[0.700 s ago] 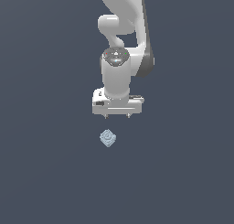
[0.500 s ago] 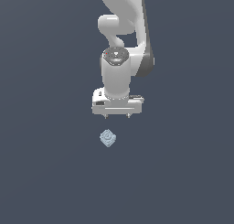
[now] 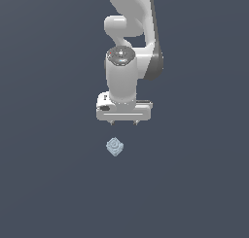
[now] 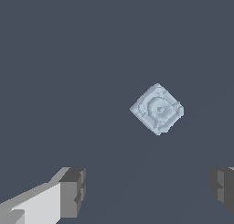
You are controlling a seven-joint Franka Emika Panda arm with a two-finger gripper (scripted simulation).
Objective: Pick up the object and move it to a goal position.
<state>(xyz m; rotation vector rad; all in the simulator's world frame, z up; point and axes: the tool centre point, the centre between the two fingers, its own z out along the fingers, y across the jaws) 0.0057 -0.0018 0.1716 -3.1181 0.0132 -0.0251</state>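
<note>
Jaws spread wide apart, gripping nothing: confirmed in the wrist view, where the two dark grey fingertips (image 4: 73, 191) sit at opposite sides of the picture with bare floor between them. Largest item next: white Panda arm (image 3: 127, 52), descending from the top edge of the exterior view, with a rounded joint housing and a dark band on the side toward the exterior view's right. Mounted under the arm: gripper (image 3: 124, 123), pointing straight down, shown as a wide white crossbar with two short tips at its underside, set well in from the bar's two ends. Held clear of the floor, with no contact to anything. Beneath everything: flat dark blue-grey floor (image 3: 48, 183), uniform and unmarked, filling both views. Smallest item: object (image 3: 115, 146), a tiny pale blue-grey block, much narrower than the gripper's crossbar. Resting on the floor, apart from the gripper, placed just below it in the exterior view and shifted slightly toward the exterior view's left of the crossbar's centre. Turned so that a corner points toward the camera, giving a diamond outline. Concentric ring marks visible on the upward face. Seen again in the wrist view as object (image 4: 157, 109), lying beyond the fingertips rather than between them, closer to one fingertip's side than the other, and touching neither.
</note>
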